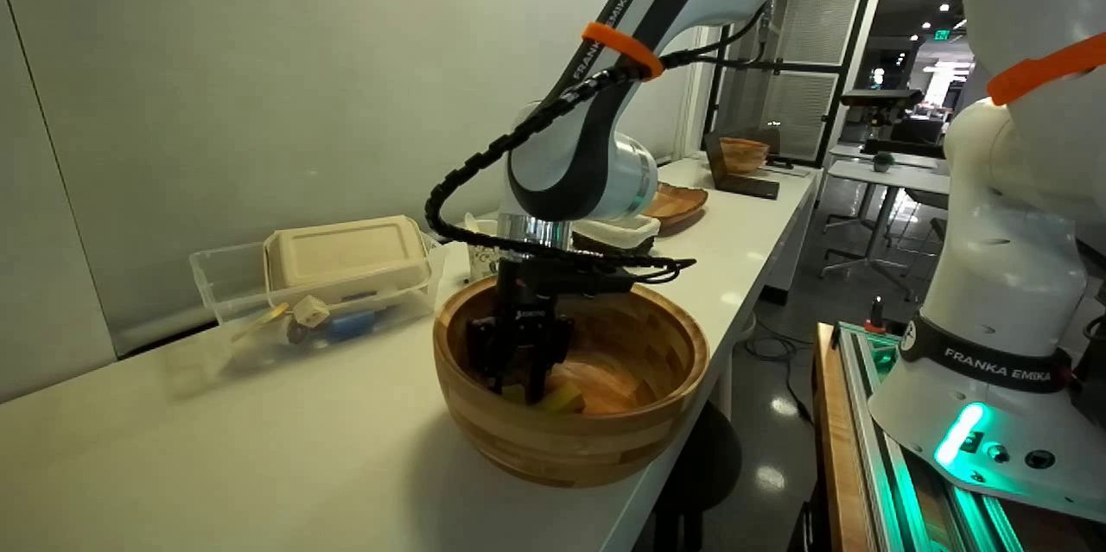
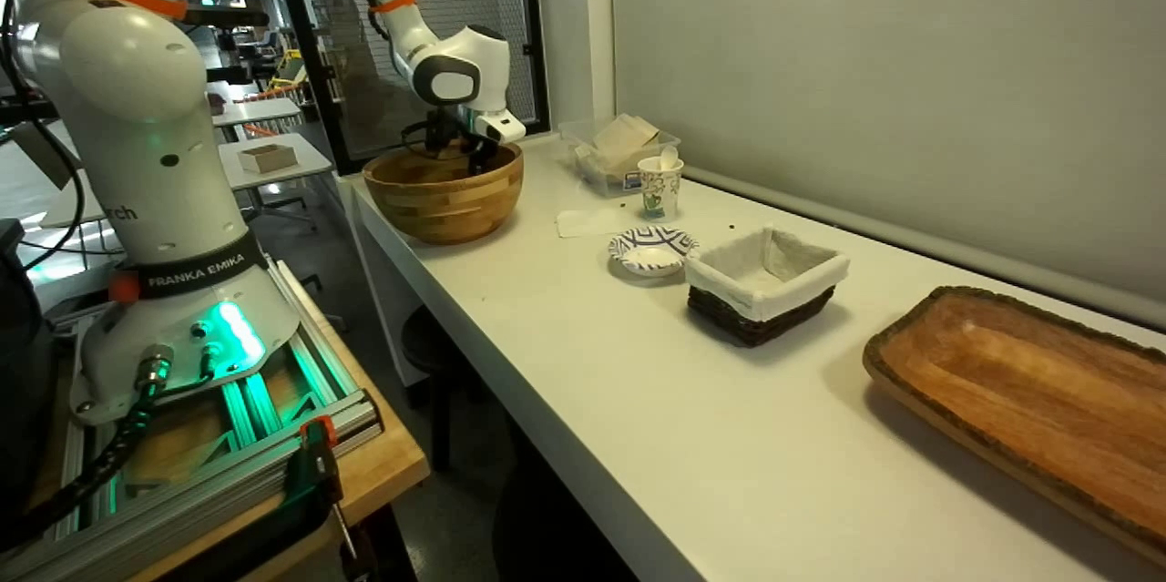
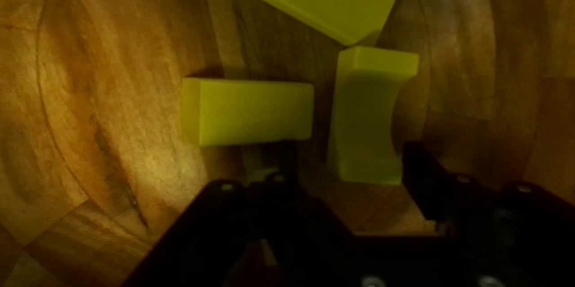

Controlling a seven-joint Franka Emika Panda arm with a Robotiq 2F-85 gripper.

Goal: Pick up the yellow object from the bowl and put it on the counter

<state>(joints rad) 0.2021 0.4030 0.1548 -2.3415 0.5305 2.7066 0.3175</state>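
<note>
Several yellow blocks lie on the floor of the wooden bowl [image 1: 570, 448]. In the wrist view these are a block with a curved notch [image 3: 366, 116], a rectangular block [image 3: 256, 112] to its left, and another block [image 3: 330, 2] at the top. Some yellow [image 1: 563, 399] also shows in an exterior view. My gripper [image 3: 349, 156] is open, lowered inside the bowl. Its fingers stand either side of the notched block's near end; the right fingertip is at or very near that block's corner. The left fingertip is by the rectangular block. The bowl stands on the white counter [image 2: 583, 363], near its edge.
A clear container with a beige lid [image 1: 346, 263] stands by the wall. Along the counter are a paper cup [image 2: 659, 186], a patterned dish [image 2: 651, 252], a lined basket [image 2: 765, 291] and a wooden tray [image 2: 1020, 382]. The bowl's thick wall surrounds the gripper.
</note>
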